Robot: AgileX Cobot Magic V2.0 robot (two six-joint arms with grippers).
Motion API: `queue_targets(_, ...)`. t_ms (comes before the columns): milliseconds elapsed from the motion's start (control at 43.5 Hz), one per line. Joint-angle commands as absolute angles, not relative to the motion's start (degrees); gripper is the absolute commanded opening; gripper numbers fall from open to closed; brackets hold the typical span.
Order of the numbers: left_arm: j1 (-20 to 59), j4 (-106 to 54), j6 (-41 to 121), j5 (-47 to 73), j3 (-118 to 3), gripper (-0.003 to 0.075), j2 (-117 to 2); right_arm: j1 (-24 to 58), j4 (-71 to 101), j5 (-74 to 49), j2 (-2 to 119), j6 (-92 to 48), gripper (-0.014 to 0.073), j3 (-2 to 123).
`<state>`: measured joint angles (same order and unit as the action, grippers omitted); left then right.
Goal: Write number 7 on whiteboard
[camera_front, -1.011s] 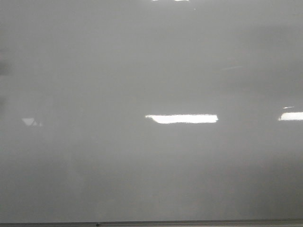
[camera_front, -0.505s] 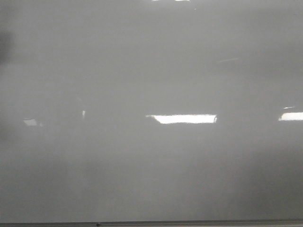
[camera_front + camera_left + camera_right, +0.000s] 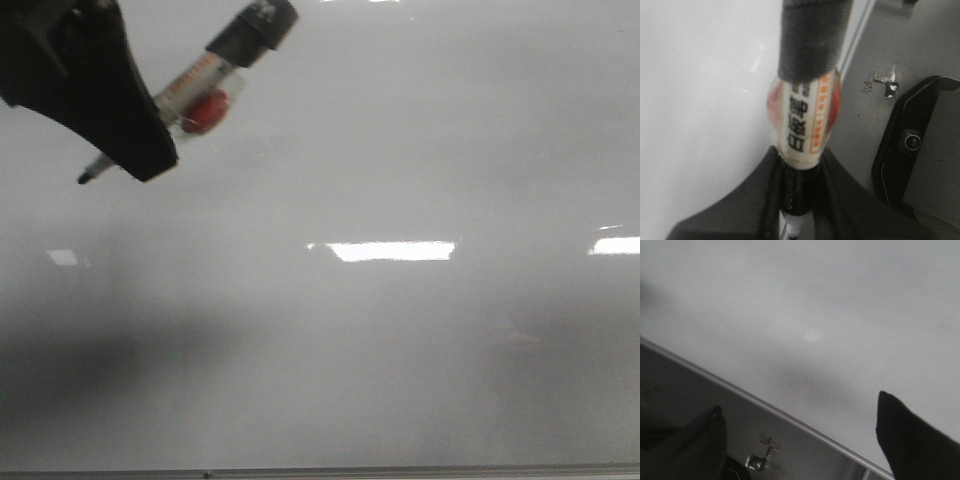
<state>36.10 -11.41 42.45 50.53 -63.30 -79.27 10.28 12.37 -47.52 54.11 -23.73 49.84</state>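
One black left end effector (image 3: 95, 150) shows at the front view's top left, squeezing a black-capped marker pen (image 3: 200, 85) whose tip hangs over the big shiny grey-white whiteboard (image 3: 400, 350) below. Left wrist view: the pen (image 3: 805, 115) sits tight between the fingers, beside the board (image 3: 700, 100). Right wrist view: the right end effector (image 3: 800, 440) is spread wide over the board's grey metal edge (image 3: 765, 407).

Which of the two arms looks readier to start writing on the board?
The left. Its gripper holds the marker over the whiteboard, tip pointing down. The right gripper is open and empty near the board's edge. No stroke shows yet.
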Motion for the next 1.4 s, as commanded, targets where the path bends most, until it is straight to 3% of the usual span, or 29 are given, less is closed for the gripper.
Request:
queue_targets(0,40.16,-12.76,44.19,48.43,-65.24,-0.0020,-78.70,14.23,16.09,-47.29,55.49,-32.55,0.0625,51.88)
queue_targets(414,47.47,-12.76,44.40,47.73,-65.24,-0.0020,-79.17,27.33,41.53,-48.61,61.60,-64.74,0.0595,52.38)
queue_targets(597,47.62,-12.76,44.40,47.73,-65.24,-0.0021,-79.17,29.84,44.10,-47.57,66.46,-67.07,0.0494,56.05)
queue_targets(942,47.62,-12.76,45.64,47.39,-65.24,-0.0020,-79.17,30.73,44.10,-47.92,72.02,-67.07,0.0478,59.79)
queue_targets(1379,47.62,-12.76,45.64,46.38,-65.24,-0.0017,-79.17,30.73,44.10,-47.97,72.26,-67.07,0.0071,59.79)
